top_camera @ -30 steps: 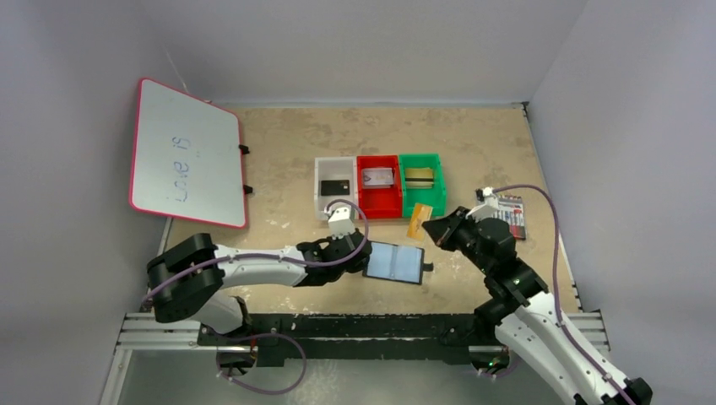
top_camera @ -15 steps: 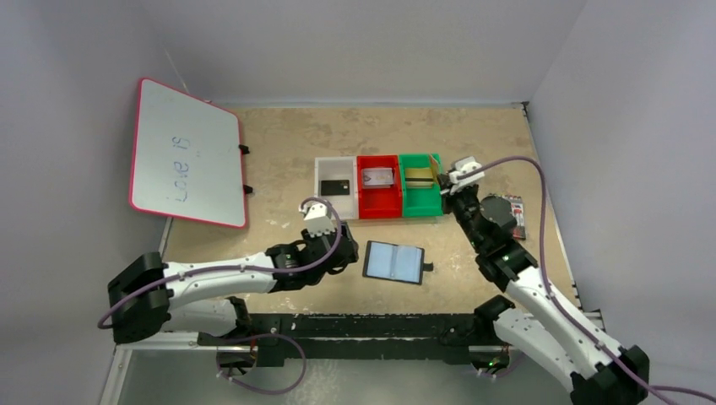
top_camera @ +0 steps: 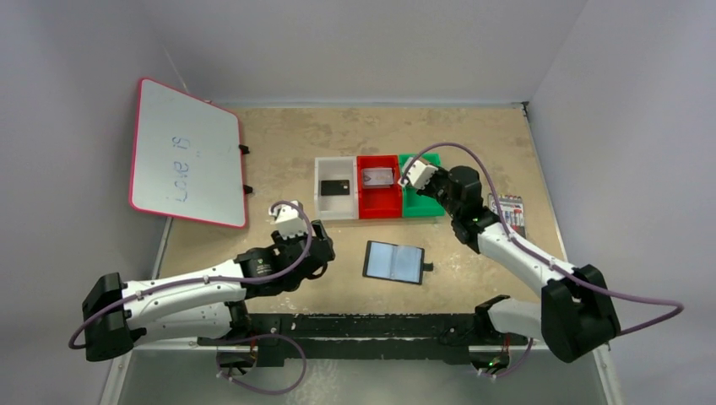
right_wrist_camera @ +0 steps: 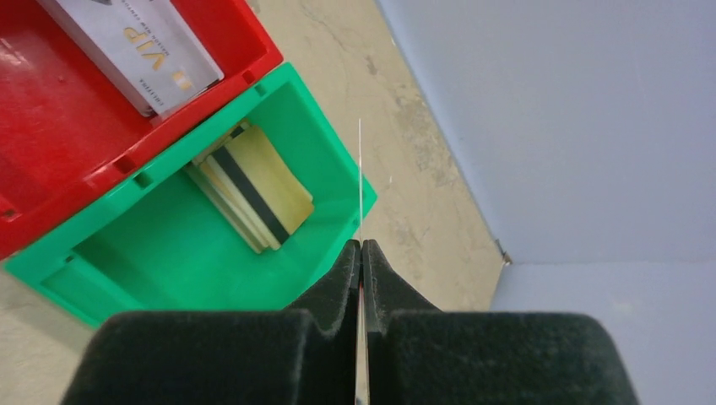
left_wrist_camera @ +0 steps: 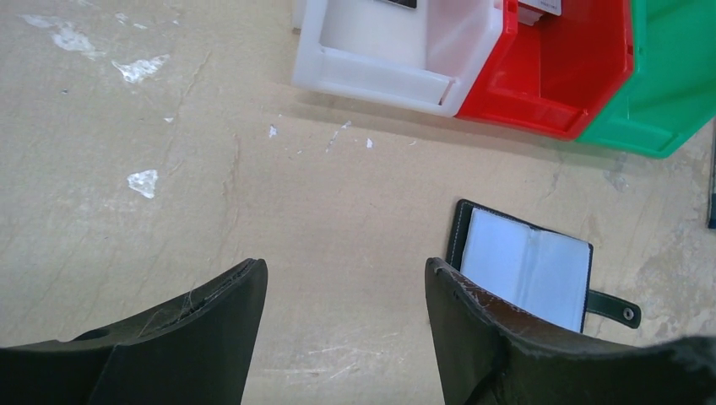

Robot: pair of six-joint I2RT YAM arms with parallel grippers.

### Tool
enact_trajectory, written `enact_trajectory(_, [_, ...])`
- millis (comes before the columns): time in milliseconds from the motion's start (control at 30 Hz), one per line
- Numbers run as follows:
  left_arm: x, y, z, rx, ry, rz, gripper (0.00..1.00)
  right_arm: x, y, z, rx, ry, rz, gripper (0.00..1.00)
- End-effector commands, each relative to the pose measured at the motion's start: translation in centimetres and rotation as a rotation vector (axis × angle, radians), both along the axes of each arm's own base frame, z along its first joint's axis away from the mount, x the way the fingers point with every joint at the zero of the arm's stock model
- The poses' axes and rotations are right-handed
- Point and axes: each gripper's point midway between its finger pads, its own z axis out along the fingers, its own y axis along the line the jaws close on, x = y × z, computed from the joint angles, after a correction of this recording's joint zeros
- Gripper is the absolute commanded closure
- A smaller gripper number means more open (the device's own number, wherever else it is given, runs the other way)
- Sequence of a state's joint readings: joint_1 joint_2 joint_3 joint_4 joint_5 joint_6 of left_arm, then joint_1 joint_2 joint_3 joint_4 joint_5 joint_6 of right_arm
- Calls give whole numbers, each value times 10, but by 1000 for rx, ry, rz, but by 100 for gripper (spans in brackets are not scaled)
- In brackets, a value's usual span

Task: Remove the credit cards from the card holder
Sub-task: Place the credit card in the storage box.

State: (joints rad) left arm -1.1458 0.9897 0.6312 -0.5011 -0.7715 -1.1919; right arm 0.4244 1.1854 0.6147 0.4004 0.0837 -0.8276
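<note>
1. Right gripper point(right_wrist_camera: 360, 249): the jaws are pressed tight on a card point(right_wrist_camera: 360, 169). It shows edge-on as a thin pale line standing out past the pads, and its colour is not readable.
2. Handling, my read: the card is light, stiff and slick-faced. A pinch across the flat faces near one end is the sound hold. The bite is small, so the card could slide or swivel.
3. The held card hangs over the right-hand wall of the green bin point(right_wrist_camera: 152, 253). Gold-tan cards point(right_wrist_camera: 253, 181) with a dark stripe lie inside.
4. Red bin point(right_wrist_camera: 51, 169): it touches the green bin and holds a silver-grey card point(right_wrist_camera: 135, 42) marked VIP. White bin point(left_wrist_camera: 371, 76): at the left end of the row, holding a black card point(top_camera: 335, 186). The row sits mid-tabletop.
5. Left gripper point(left_wrist_camera: 346, 278): the jaws are wide apart with nothing between them, over bare tabletop toward the near edge.
6. Card holder point(left_wrist_camera: 528, 266): it lies open flat toward the near edge, to the right of the left gripper and clear of both grippers. Its strap tab point(left_wrist_camera: 612, 308) points right, and no card shows in it.
</note>
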Motion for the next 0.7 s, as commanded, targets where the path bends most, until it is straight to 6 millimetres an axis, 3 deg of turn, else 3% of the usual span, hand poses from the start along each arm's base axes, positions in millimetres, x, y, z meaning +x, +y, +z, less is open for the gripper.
enact_trajectory(0, [2,18,6,35,-33,46,31,21,13,22,-84,-42,136,100])
enact_trajectory(67, [3,23,8,44,-40,53,28,26,10,14,-93,-6,151,100])
enact_trajectory(233, [2,32,12,55,-55,74,24,25,26,1,-113,61,304,100])
enact_trajectory(667, [2,42,15,83,-53,104,19,55,10,-38,-225,180,273,100])
